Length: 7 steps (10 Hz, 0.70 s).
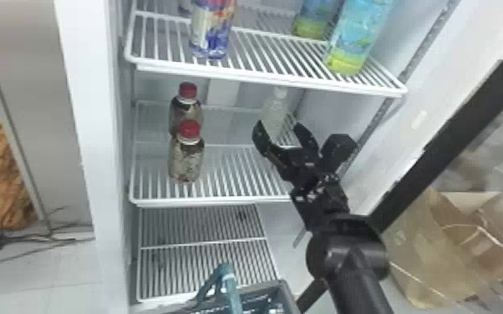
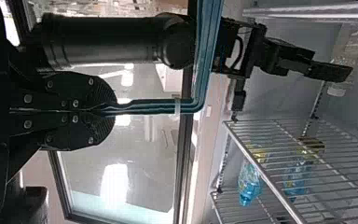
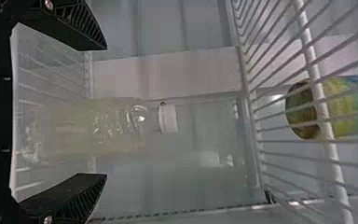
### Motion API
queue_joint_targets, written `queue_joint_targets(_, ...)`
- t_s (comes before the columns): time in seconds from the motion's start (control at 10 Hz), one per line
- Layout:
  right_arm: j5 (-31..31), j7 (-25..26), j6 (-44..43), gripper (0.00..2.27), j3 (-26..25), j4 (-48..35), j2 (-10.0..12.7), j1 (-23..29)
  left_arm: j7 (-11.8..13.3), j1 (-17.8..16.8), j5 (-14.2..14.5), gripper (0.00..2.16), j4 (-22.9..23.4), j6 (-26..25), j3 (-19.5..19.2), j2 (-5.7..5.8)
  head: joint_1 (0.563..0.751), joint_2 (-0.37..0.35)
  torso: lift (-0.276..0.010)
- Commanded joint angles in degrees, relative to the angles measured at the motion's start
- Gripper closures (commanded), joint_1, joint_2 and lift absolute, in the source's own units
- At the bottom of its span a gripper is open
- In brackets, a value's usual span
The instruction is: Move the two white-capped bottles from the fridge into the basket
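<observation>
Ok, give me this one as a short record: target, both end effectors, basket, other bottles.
target: white-capped bottle, upright on the middle shelf
right end effector: open at the bottle, its fingers at either side with gaps between; not gripping
left end effector: shut on the teal basket handle
basket: low in front of the fridge; contents cannot be told
middle shelf, left: two red-capped bottles
upper shelf: blue-and-green bottles, multicoloured bottle
</observation>
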<state>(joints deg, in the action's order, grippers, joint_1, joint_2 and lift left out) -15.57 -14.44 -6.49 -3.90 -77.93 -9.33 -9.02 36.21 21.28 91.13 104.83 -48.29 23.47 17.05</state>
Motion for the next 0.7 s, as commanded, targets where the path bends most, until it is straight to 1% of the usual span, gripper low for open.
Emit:
queue_joint_targets(0.0,0.3,0.7,0.0,0.06,2.1,3.5,-0.5,-2.8,0.0,-0.1,-0.1,1.12,0.0,-0.1,0.1,0.00,0.695,-0.350,-0.260)
queue_joint_targets(0.4,5.5,3.5,1.7,0.06,2.6,7.7,-0.7,-6.5,0.0,-0.1,-0.1,1.12,0.0,-0.2,0.3,-0.09,0.695,-0.350,-0.260)
queue_joint_targets(0.6,5.5,4.3,2.0,0.06,3.3,10.4,-0.8,-8.4,0.0,-0.5,-0.2,1.12,-0.1,-0.4,0.5,0.00,0.695,-0.350,-0.260)
